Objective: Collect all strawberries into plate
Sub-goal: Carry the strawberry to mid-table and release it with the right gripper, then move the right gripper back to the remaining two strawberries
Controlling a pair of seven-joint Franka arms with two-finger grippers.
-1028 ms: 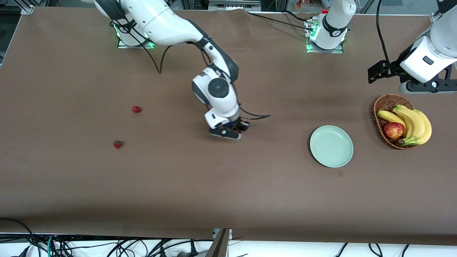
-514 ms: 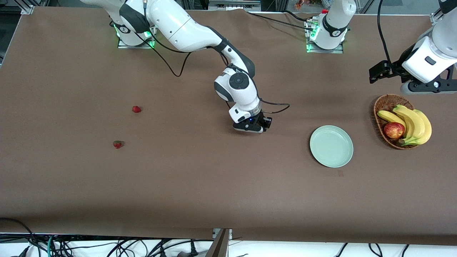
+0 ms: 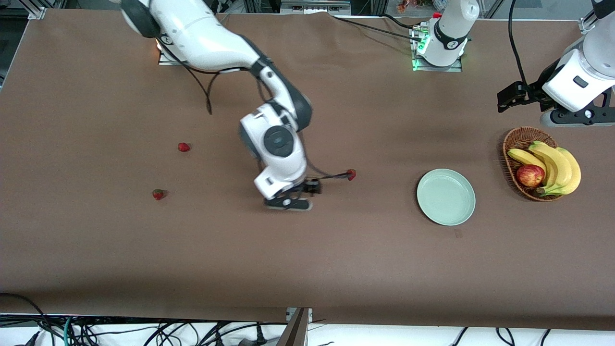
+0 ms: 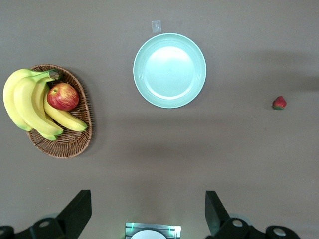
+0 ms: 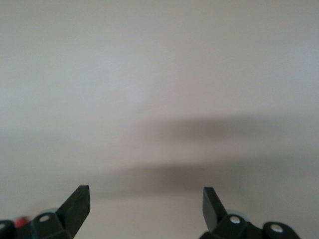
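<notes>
**Three strawberries on the brown cloth, the plate with nothing on it**

In the left part of the front view two small red strawberries with dark green caps lie on the matte brown table cover point(image 3: 96, 250). One strawberry point(image 3: 183, 147) is higher in the frame, the other strawberry point(image 3: 158, 194) is lower and so nearer to the front camera.

Near the centre of the frame the smooth white right arm reaches down from the upper left. The right gripper point(image 3: 288, 202) hangs low over bare cloth, and its two black fingers point(image 5: 75, 204) are spread wide with nothing between them.

Just right of it the third strawberry point(image 3: 351, 174) lies on the cloth, between this gripper and the plate, apart from both. It also shows in the left wrist view point(image 4: 279, 103).

Further right is the round, shallow, glossy mint-green plate point(image 3: 446, 196) with a raised rim; no berry is in it.

At the right edge stands the oval brown wicker basket point(image 3: 510, 144) with yellow bananas point(image 3: 557, 166) and a red apple point(image 3: 530, 175). Above it, in the upper right corner, the left gripper point(image 4: 147, 211) waits in the air, its fingers apart and holding nothing.
</notes>
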